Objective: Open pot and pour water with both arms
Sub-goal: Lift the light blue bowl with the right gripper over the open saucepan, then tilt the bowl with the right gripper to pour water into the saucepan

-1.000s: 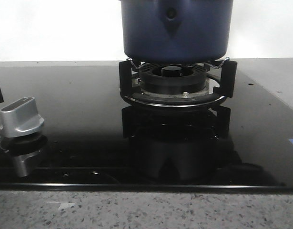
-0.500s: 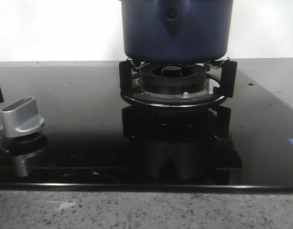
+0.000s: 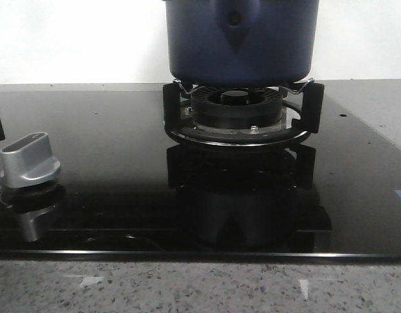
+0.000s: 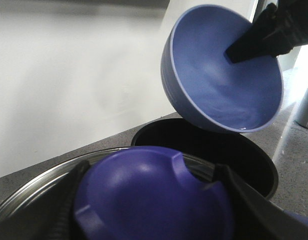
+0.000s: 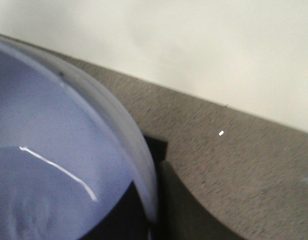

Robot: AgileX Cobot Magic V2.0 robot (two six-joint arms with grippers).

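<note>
The dark blue pot (image 3: 242, 39) stands on the burner in the front view, with neither gripper in sight there. In the left wrist view my left gripper (image 4: 152, 200) is shut on the blue knob (image 4: 148, 192) of the glass lid (image 4: 31, 192), held off the pot. Beyond the lid, the pot (image 4: 209, 150) stands open with a dark inside. A light-blue bowl (image 4: 226, 90) hangs tilted over the pot's mouth, with my right gripper (image 4: 264, 35) shut on its rim. The right wrist view shows that bowl (image 5: 53, 150) up close, its rim between my right gripper's fingers (image 5: 154, 200), with a white streak of glare inside.
The burner grate (image 3: 242, 114) sits on a black glass hob (image 3: 109, 130). A silver control knob (image 3: 29, 160) stands at the hob's left front. A speckled stone counter (image 3: 187, 287) runs along the front. A metal canister (image 4: 306, 105) stands beyond the pot.
The pot stays still on the burner. Only the reflections in the glass hob shift slightly.
</note>
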